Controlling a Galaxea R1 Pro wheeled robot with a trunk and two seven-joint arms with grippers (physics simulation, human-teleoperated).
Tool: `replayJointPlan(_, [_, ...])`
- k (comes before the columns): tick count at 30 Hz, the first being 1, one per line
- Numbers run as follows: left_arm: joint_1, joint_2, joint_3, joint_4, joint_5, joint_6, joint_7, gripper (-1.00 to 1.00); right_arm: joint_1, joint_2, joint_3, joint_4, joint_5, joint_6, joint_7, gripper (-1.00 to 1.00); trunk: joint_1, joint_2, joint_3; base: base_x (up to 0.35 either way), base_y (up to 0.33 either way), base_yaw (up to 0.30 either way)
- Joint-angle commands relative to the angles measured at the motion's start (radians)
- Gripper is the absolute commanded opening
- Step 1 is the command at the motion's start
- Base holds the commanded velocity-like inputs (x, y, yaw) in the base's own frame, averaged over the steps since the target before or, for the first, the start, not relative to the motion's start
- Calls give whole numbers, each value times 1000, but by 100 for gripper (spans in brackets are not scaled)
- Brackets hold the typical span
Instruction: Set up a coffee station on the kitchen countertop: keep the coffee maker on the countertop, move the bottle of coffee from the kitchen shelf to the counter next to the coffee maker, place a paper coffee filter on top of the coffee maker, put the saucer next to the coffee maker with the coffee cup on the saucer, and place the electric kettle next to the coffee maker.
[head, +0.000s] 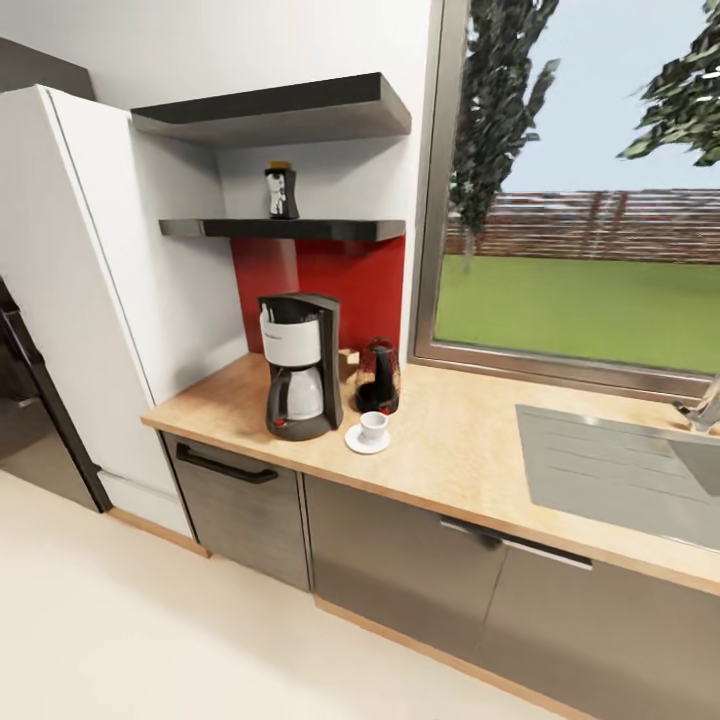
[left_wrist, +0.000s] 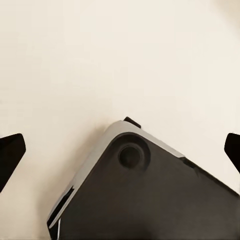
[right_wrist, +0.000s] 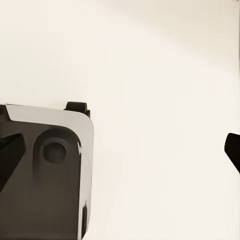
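On the kitchen countertop (head: 450, 440), at its end near the tall white cabinet (head: 90, 300), the coffee maker (head: 298, 365) stands upright with the electric kettle (head: 379, 377) just beside it toward the window (head: 580, 190). The coffee cup (head: 374, 427) sits on the saucer (head: 366, 440) in front of the kettle, close to the maker. No white paper cone can be made out on the maker's top, and a small tan block behind the 2 appliances is too small to identify. The bottle of coffee (head: 281, 191) is on the lower kitchen shelf (head: 285, 229), directly above the maker.

Both wrist views look down at pale floor and a corner of the robot's dark base. The left gripper (left_wrist: 120, 155) has its 2 fingertips (left_wrist: 10, 152) far apart, so it is spread wide and empty; the right gripper (right_wrist: 120, 150) likewise shows tips at opposite edges, holding nothing.

My reading: cup, saucer and kettle already look placed, so the step in hand is approaching for the bottle. That calls for driving closer, raising the trunk and an arm to shelf height, and closing around the bottle's body without knocking the maker below.
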Motion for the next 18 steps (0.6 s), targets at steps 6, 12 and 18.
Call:
replayJointPlan(6, [1, 0, 0, -4, 0, 0, 1, 100, -1, 0, 7, 3, -11, -6, 8, 100, -23, 41, 17, -123, -272, 256])
replayJointPlan(12, [1, 0, 0, -4, -1, 0, 1, 100, -1, 0, 7, 3, -11, -7, 8, 100, -46, 83, 35, -112, -276, 67])
replayJointPlan(18, [1, -2, 0, -5, -6, 2, 1, 100, -1, 2, 7, 3, -11, -6, 8, 100, -69, 125, 54, -95, -282, 136])
